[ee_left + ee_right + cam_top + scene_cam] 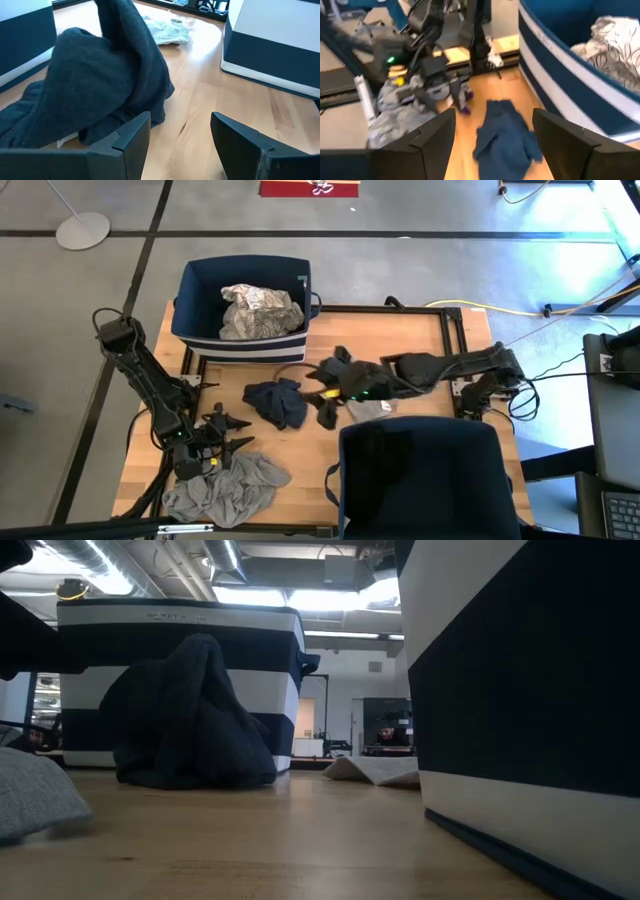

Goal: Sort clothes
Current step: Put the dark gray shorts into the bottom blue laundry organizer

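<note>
Overhead, the right tool (318, 387) hovers released, fingers spread and empty, above and to the right of a dark navy garment (277, 401) lying on the wooden surface (420, 345). Farther off, the left tool (222, 435) also stands open, just beside a grey garment (225, 488) it is not holding.

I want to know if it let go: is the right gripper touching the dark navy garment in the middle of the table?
Apart. The right wrist view shows the right gripper open, with the dark navy garment lying on the wooden table beyond its fingers.
</note>
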`<move>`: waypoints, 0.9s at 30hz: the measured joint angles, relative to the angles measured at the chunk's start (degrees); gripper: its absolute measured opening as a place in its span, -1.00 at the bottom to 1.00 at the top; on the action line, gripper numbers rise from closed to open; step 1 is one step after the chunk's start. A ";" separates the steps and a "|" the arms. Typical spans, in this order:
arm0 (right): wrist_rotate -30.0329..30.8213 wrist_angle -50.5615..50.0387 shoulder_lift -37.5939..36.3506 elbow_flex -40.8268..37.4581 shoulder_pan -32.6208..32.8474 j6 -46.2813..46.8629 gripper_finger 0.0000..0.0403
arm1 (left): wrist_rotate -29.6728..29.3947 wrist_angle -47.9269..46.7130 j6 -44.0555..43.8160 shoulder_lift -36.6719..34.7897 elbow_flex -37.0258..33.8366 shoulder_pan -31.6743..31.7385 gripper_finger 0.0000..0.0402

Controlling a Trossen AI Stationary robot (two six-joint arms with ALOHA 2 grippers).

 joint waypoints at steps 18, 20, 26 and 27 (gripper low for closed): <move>-8.16 3.96 15.86 -0.07 -6.72 -6.35 0.32 | -0.02 -0.09 0.05 0.01 0.00 0.01 -0.01; -8.55 4.45 16.98 -0.07 -7.01 -6.89 0.32 | -0.02 -0.07 -0.01 0.01 0.00 0.01 -0.01; -8.75 4.91 19.67 -0.07 -7.30 -7.49 0.32 | -0.03 -0.07 0.04 0.01 0.00 0.01 -0.01; -9.01 4.40 20.01 -0.07 -7.30 -7.49 0.32 | -0.04 -0.07 0.04 0.01 0.00 0.01 -0.01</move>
